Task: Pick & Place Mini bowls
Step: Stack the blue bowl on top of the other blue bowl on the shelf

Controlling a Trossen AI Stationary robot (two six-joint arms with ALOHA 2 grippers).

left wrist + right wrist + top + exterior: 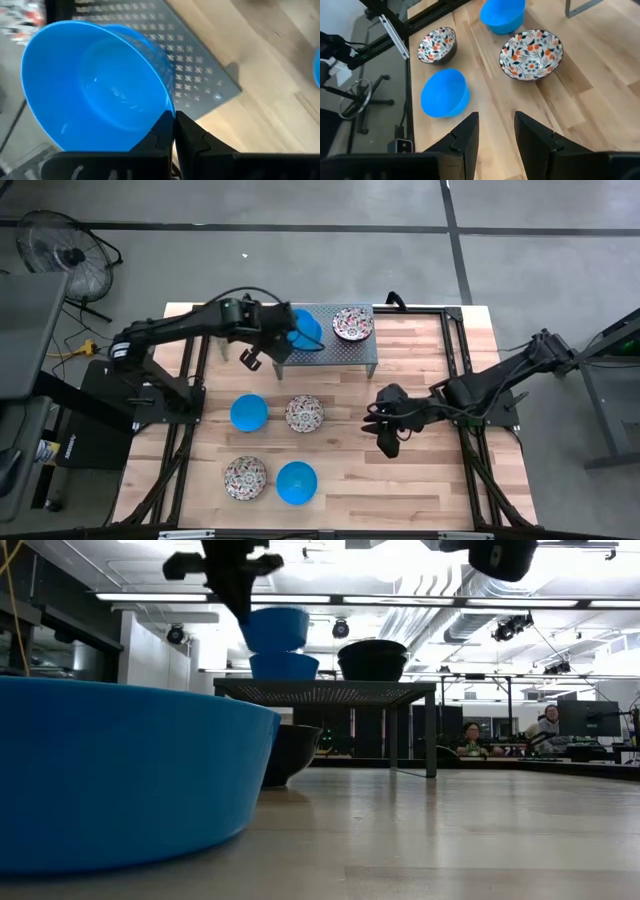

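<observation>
Left wrist view shows the left gripper (174, 131) closed on the rim of a blue mini bowl (97, 85), one finger inside and one outside the wall, above the grey perforated stand (200, 55). From the low view this held bowl hangs just over a second blue bowl (283, 665) that sits on the stand, so I judge it is about to be stacked. A floral mini bowl (352, 323) is on the stand too. On the desk (420, 490) lie two more blue bowls (248, 412) (296, 482) and two floral bowls (304, 414) (245, 477). The right gripper (495, 132) hovers over the desk, fingers apart, holding nothing.

The bowls look stiff, light and smooth, probably slippery and maybe breakable; a pinch over the rim seems best. I can read no writing or brand.
</observation>
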